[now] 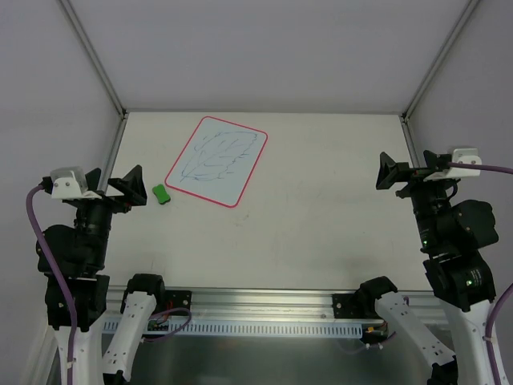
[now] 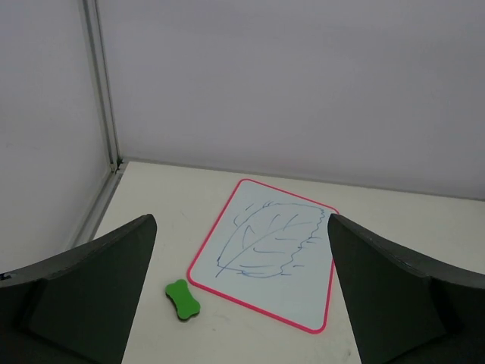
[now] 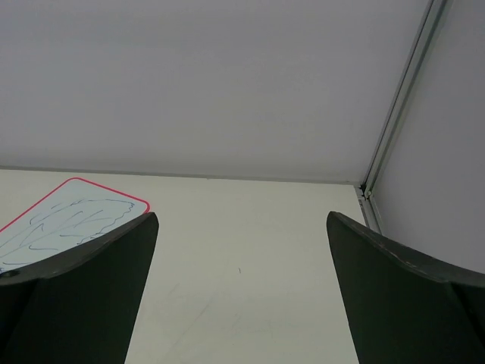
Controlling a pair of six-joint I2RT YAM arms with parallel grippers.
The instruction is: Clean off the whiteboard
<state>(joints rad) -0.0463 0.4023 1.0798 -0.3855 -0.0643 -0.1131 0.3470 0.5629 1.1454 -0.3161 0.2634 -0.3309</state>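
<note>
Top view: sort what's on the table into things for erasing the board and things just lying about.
For the job: whiteboard with blue drawing; green block, probably the eraser.
Just there: table; metal frame posts.

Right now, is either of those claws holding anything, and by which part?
Nothing is held. The left gripper and right gripper both hang open, empty; the green bone-shaped block lies free.

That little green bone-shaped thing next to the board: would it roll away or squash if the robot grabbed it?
The green block lies flat on the table, so it probably would not roll or tip. Its narrow waist likely makes it easy to pinch. It looks small, so it is probably light; whether it is soft cannot be told from here.
</note>
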